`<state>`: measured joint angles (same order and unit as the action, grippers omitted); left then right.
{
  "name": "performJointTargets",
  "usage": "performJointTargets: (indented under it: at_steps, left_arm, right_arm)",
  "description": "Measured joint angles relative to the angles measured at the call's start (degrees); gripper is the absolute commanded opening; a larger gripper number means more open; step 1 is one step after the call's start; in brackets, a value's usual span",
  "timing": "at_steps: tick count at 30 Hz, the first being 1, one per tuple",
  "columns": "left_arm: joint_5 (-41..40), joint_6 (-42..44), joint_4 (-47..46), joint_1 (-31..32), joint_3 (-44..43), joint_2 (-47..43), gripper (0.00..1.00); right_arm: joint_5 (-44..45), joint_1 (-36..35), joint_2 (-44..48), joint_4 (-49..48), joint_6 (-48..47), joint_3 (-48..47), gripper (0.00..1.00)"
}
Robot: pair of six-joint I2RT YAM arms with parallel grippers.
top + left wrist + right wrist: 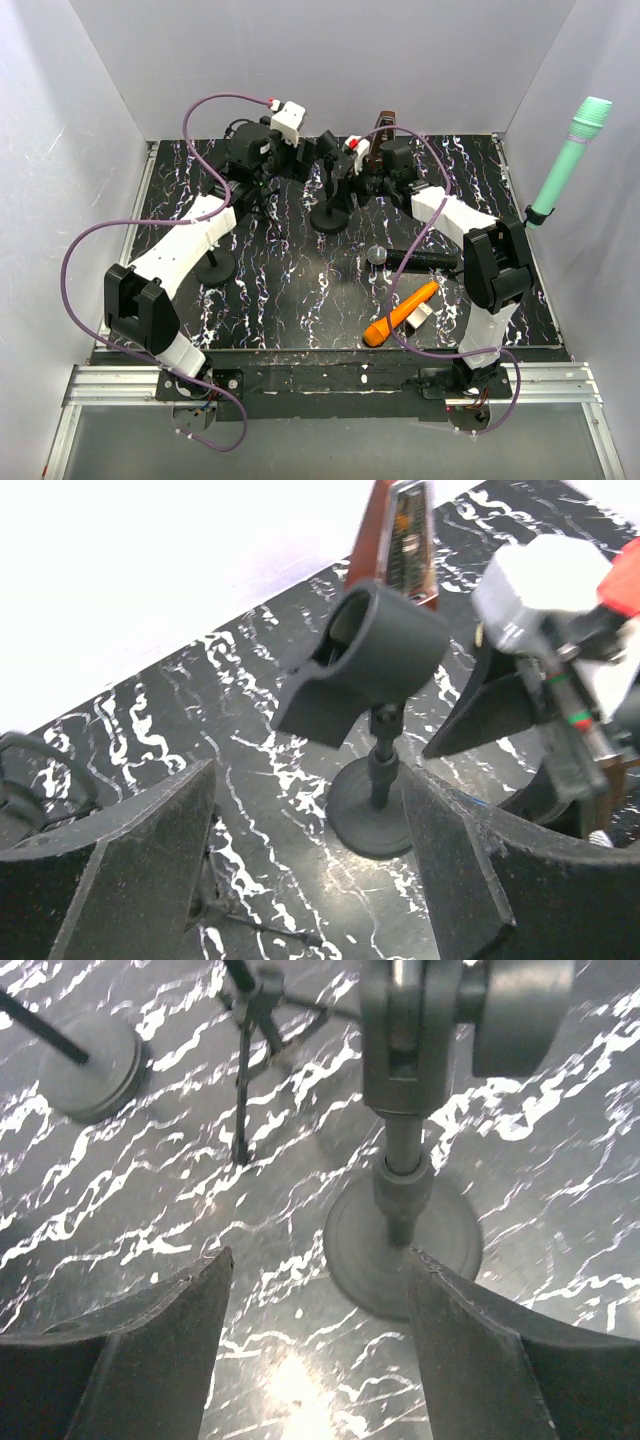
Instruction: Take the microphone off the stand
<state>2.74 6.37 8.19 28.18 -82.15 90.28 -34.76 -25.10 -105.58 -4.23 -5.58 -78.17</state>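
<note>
A black stand (330, 214) with a round base (372, 818) stands at the back middle of the table. Its clip (375, 645) is empty; no microphone sits in it. My left gripper (308, 780) is open, with the stand's base just past its right finger. My right gripper (320, 1260) is open too, and the stand's base (400, 1245) lies by its right fingertip. Neither holds anything. A black microphone (425, 257) and an orange microphone (400, 313) lie on the table at the right. A mint-green microphone (570, 160) stands in a clip at the right wall.
A second round-based stand (215, 265) is at the left, under my left arm. A brown metronome (400, 530) stands behind the empty clip. A small tripod (250, 1030) rests near the back. Purple cables loop above both arms.
</note>
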Motion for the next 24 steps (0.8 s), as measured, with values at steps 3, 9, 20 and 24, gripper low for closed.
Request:
performJointTargets:
  at_steps: [3, 9, 20, 24]
  left_arm:
    - [3.19, 0.17, 0.02, 0.17, -0.31, 0.0, 0.78]
    - [9.73, 0.83, -1.05, 0.48, -0.44, 1.2, 0.85]
    - [10.58, 1.84, -8.74, 1.55, -6.67, 11.87, 0.67]
    - [9.55, 4.55, -10.58, 2.25, -7.69, 14.12, 0.41]
  right_arm:
    - [-1.29, 0.33, 0.59, 4.22, -1.05, 1.44, 0.82]
    - [-3.63, 1.92, 6.54, 9.09, -0.66, 6.73, 0.82]
    - [-4.57, 2.78, 16.52, 9.75, 2.01, 8.66, 0.8]
    - [-4.15, 2.75, 16.5, 9.86, 2.75, 8.98, 0.8]
